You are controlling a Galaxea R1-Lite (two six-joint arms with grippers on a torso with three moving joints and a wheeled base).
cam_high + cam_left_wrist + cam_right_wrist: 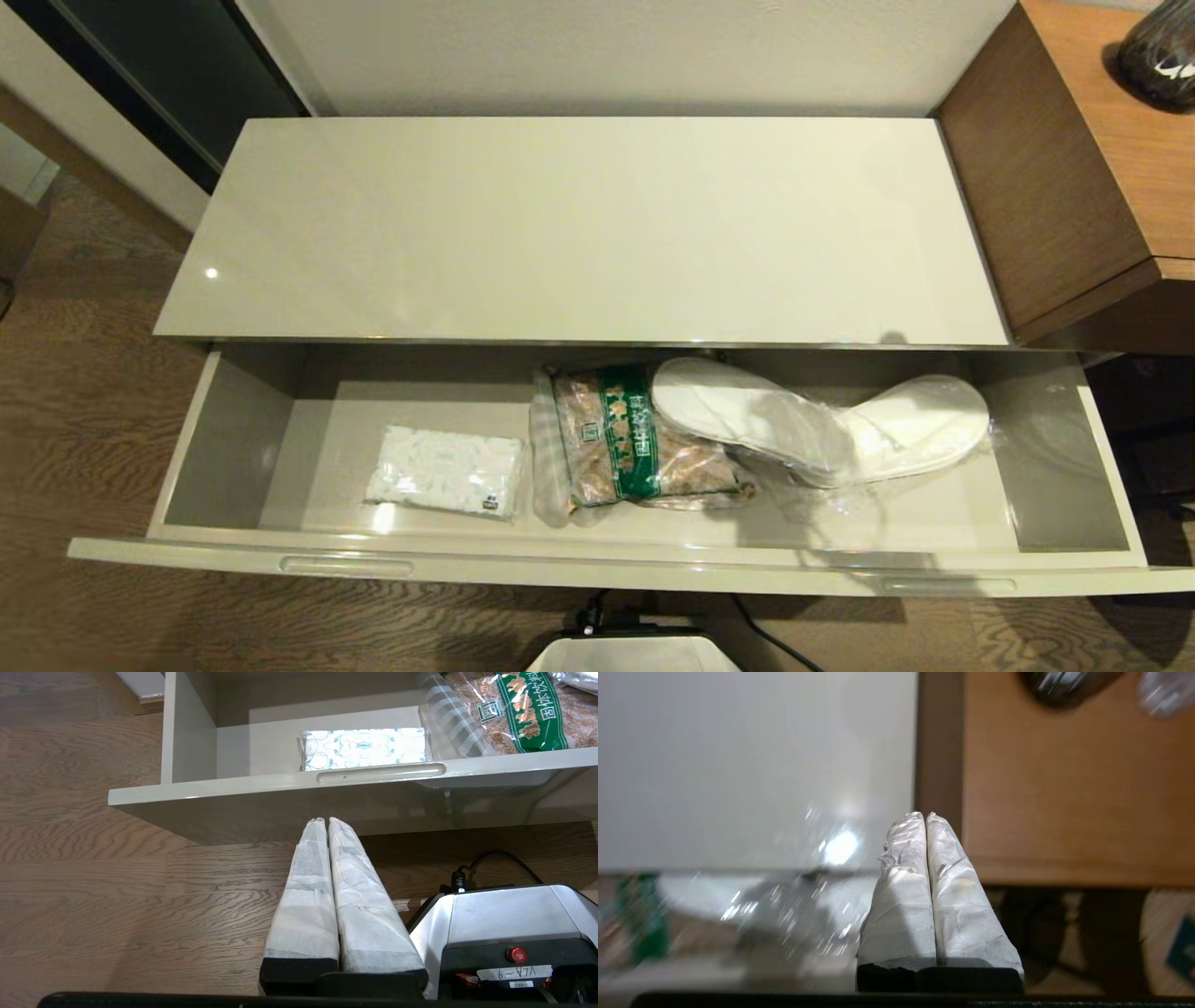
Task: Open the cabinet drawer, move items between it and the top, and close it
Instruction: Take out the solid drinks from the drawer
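Three items lie in the open cabinet drawer [233,439]: tissue pack [446,471] left of centre, snack bag [627,439] mid, wrapped slippers [822,422] overlapping it on the right; the top [579,224] holds nothing. My right gripper [925,817] is pressed shut and empty above the cabinet's right end, apparently over the slippers' wrap, though that view is smeared; my left gripper [326,822] hangs closed in front of the drawer. Next I should spread the right fingers, descend on the slippers' body rather than loose film, and lift clear of the drawer lip.
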